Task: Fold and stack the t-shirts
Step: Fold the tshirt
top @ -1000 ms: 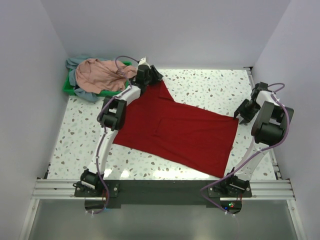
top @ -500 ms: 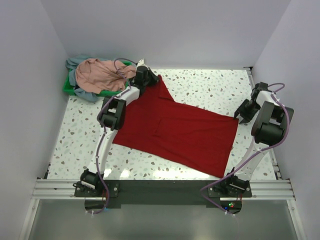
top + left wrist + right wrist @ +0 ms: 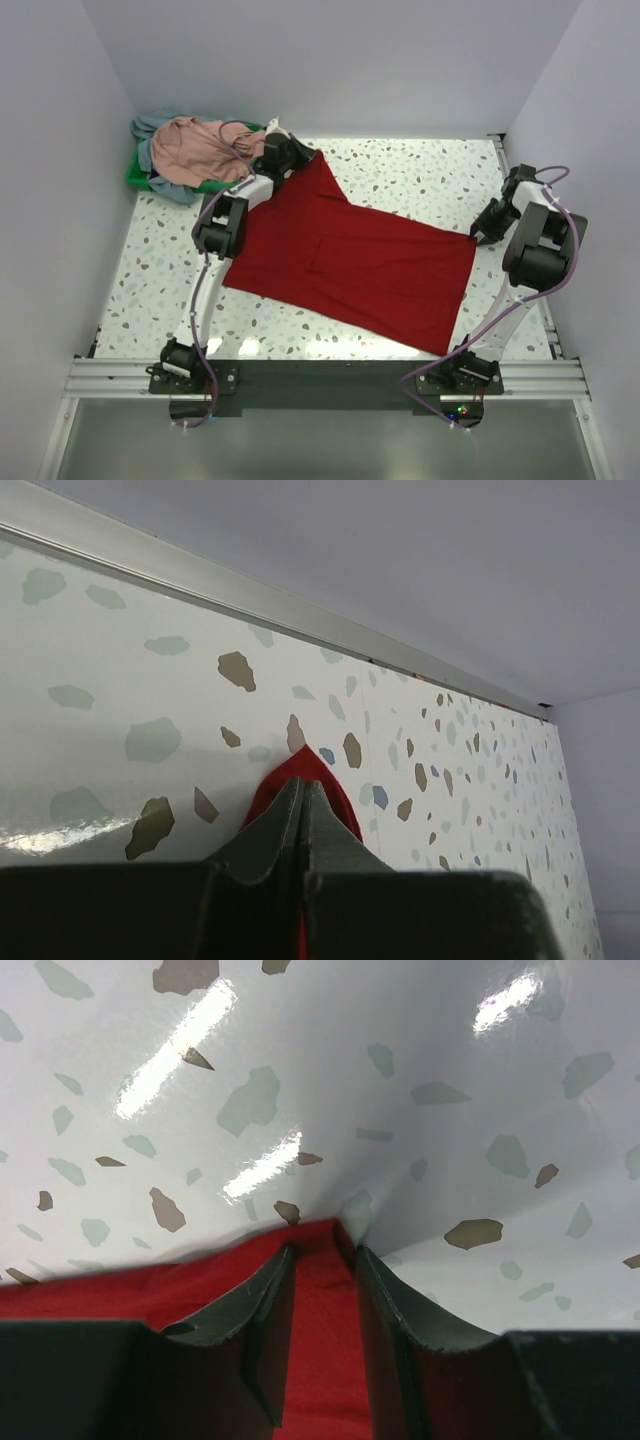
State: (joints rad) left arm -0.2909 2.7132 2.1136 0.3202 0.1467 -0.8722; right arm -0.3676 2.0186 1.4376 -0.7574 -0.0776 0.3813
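Left jaws: clenched on far corner of red t-shirt (image 3: 370, 265), only tip pinched. Right jaws: narrowly parted astride right corner, cloth between; grip cannot be told. Risk: thin pinch slips under pull, cloth rucks. Red t-shirt: spread flat, diagonal, mid-counter (image 3: 420, 170). Pink t-shirt (image 3: 195, 145), grey-blue t-shirt (image 3: 165, 187): heaped unfolded on green tray (image 3: 133, 180), far left.

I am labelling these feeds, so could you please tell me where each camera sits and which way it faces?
Top external: above and behind the bases, looking down at the table; left arm and right arm show.
Left wrist: on the left arm, facing the far wall along the left end effector, shut on red cloth.
Right wrist: on the right arm, looking down at the tabletop; the right end effector straddles the shirt's edge.
Shared: all three show the red t-shirt.
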